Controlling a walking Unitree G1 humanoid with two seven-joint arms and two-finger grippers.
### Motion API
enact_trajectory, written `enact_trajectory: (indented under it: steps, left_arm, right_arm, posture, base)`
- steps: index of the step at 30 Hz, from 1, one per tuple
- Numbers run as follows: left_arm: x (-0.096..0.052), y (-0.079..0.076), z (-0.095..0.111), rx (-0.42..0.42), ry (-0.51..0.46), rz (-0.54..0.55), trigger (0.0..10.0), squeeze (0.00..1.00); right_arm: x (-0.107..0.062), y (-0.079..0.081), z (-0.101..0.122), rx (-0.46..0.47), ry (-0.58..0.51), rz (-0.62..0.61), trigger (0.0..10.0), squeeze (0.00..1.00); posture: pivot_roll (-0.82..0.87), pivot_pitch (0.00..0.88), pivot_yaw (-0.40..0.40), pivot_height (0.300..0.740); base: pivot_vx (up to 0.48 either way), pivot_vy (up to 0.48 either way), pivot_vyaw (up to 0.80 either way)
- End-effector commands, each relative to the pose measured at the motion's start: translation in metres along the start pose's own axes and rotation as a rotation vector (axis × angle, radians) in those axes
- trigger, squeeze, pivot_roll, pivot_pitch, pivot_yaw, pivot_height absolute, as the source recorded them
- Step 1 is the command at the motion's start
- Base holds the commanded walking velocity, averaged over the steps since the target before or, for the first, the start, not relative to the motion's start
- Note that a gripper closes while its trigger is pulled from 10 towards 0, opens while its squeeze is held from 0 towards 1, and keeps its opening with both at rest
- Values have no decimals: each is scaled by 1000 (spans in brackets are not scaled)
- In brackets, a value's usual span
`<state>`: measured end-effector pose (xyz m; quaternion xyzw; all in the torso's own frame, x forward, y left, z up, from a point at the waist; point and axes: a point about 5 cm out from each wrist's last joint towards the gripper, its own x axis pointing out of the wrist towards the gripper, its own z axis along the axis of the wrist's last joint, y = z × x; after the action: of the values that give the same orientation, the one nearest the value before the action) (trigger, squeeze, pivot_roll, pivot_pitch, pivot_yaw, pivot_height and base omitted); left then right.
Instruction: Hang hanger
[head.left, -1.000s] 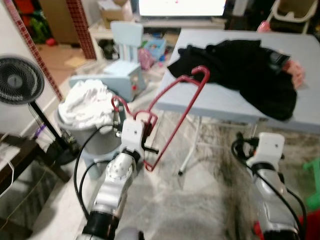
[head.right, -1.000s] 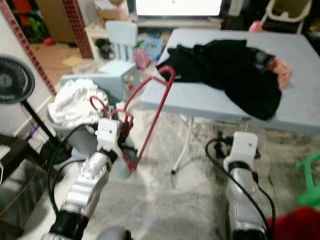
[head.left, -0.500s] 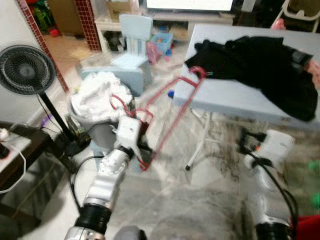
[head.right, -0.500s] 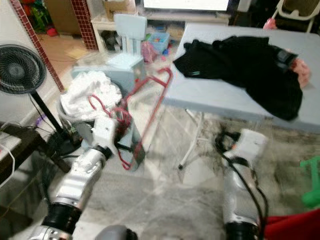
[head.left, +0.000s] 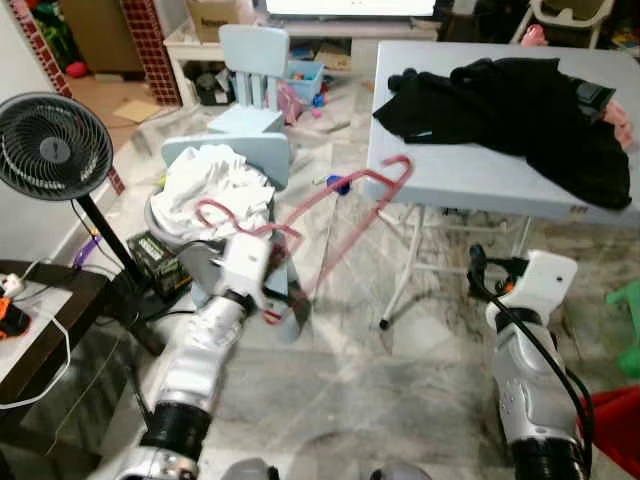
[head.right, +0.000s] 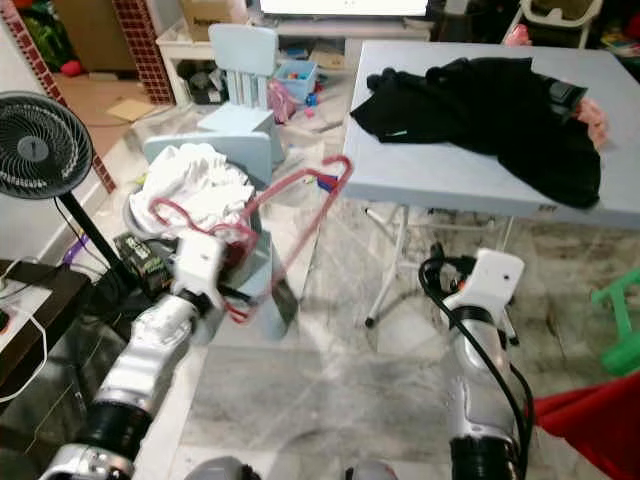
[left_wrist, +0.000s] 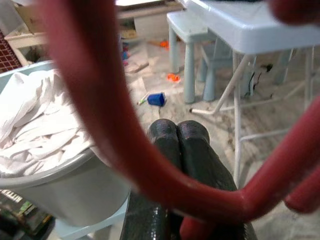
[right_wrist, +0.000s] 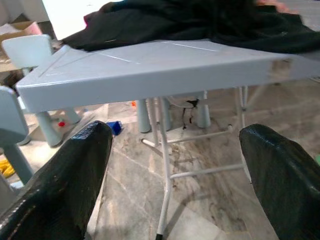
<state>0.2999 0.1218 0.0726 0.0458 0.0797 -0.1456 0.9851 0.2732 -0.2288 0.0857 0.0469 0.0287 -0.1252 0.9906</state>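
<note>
1. While the left gripper (left_wrist: 177, 131) has its two black fingers pressed together, they clench the red hanger (head.left: 330, 225) at its lower part, holding it raised and tilted in front of the robot.
2. Hanger's shoulder end sits near the edge of the grey table (head.left: 470, 180), apart from it.
3. Right gripper (right_wrist: 175, 165) is spread wide and holds nothing, below the table edge.
4. Black clothing (head.left: 520, 100) lies on the table; white laundry (head.left: 215, 180) fills a grey basket (head.left: 195, 265); a fan (head.left: 50, 150) stands to the left.
</note>
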Motion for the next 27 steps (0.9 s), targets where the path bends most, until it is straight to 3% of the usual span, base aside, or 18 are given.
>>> enact_trajectory:
  steps: [1, 5, 7, 10, 12, 18, 22, 27]
  left_arm:
    - [7, -2, 5, 53, 6, -30, 10000, 0]
    - [9, 3, -4, 222, 80, -63, 10000, 0]
    - [7, 9, -13, 327, 147, -133, 10000, 0]
    - [4, 17, -21, 340, 225, -195, 10000, 0]
    - [3, 20, -24, 404, 251, -234, 10000, 0]
    - [2, 30, -35, 569, 370, -342, 10000, 0]
    - [0, 29, -41, 706, 387, -408, 10000, 0]
    - [3, 22, -41, 808, 356, -458, 10000, 0]
  right_arm:
    - [-1, -6, 0, 5, -2, -17, 10000, 0]
    - [-1, -5, 1, -25, 1, 18, 10000, 0]
    - [0, -8, 5, -88, -5, 53, 10000, 0]
    - [4, -17, 9, -129, 2, 78, 10000, 0]
    - [7, -22, 12, -174, 7, 107, 10000, 0]
    - [13, -44, 29, -467, 21, 309, 10000, 0]
    - [17, -55, 50, -468, 7, 369, 10000, 0]
    - [19, -51, 71, -473, 0, 509, 10000, 0]
  posture:
    - [-54, 0, 41, 740]
    - [-54, 0, 41, 740]
    - [-54, 0, 44, 740]
    - [-54, 0, 44, 740]
    - [-60, 0, 45, 740]
    - [-71, 0, 48, 740]
    - [-81, 0, 50, 740]
    - [-83, 0, 52, 740]
  base:
    - [0, 0, 0]
    - [0, 0, 0]
    - [0, 0, 0]
    - [0, 0, 0]
    - [0, 0, 0]
    - [0, 0, 0]
    - [0, 0, 0]
    - [0, 0, 0]
